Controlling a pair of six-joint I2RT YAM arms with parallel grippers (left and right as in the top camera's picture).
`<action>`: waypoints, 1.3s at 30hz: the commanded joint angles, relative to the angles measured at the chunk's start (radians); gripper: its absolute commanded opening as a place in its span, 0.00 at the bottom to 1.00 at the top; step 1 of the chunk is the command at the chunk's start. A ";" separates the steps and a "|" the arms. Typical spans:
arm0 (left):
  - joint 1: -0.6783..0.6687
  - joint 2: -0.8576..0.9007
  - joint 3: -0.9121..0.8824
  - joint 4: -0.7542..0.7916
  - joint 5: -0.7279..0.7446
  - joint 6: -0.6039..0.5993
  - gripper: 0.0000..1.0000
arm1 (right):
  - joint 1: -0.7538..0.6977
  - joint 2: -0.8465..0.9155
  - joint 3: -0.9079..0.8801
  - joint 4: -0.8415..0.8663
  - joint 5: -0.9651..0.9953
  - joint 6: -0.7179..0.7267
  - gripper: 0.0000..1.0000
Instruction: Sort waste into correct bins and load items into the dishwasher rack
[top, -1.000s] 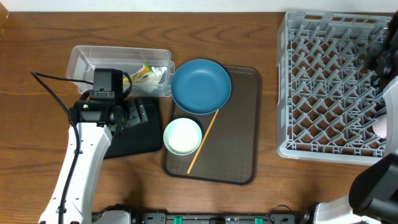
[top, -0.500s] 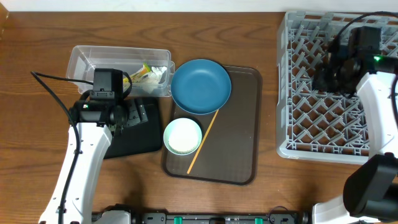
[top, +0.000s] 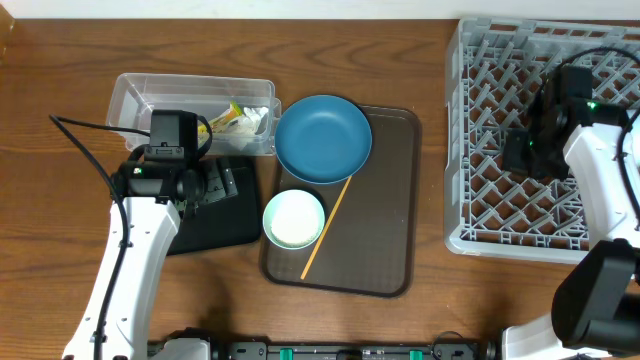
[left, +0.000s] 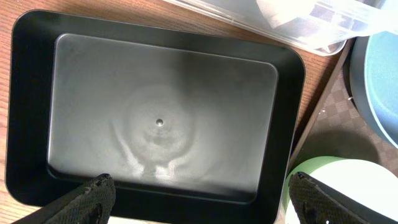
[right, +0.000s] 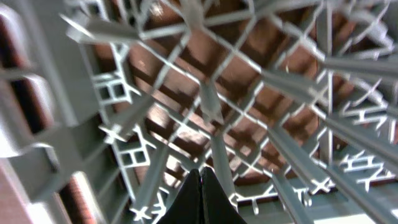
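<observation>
- The right claw (right: 200, 186) hung low over the rack (top: 500, 140). Its tips were pressed together with nothing between them, and no dish showed in the part of the rack in view.
- The left claw (left: 200, 198) hovered over the black bin (left: 37, 112) with its fingers spread wide and empty. The bin's floor was bare.
- The step in hand looked like fetching the next dish for the rack, most likely the plate (top: 323, 138). It sat at the tray's (top: 385, 250) far left corner, against the tub's (top: 135, 95) right end.
- To do this well, the right claw would need to lift clear of the pegs and open before reaching the plate. It should take the rim on its right side, away from the stick (top: 326, 228), which ran from the plate's edge down past the bowl (top: 294, 218).
- The plate lay well left of the right claw, beyond the rack's left wall. The bowl sat just beside the bin's right corner, near the left claw.
- The wrapper (top: 232, 118) lay in the tub.
</observation>
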 joint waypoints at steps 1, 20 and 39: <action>0.005 -0.014 0.002 -0.003 -0.012 0.003 0.92 | 0.004 0.009 -0.033 -0.001 0.034 0.039 0.02; 0.005 -0.014 0.002 -0.003 -0.012 0.003 0.92 | 0.005 0.008 -0.057 0.040 0.089 0.085 0.01; 0.005 -0.014 0.002 -0.003 -0.012 0.003 0.92 | 0.004 0.008 -0.103 0.097 0.077 0.074 0.02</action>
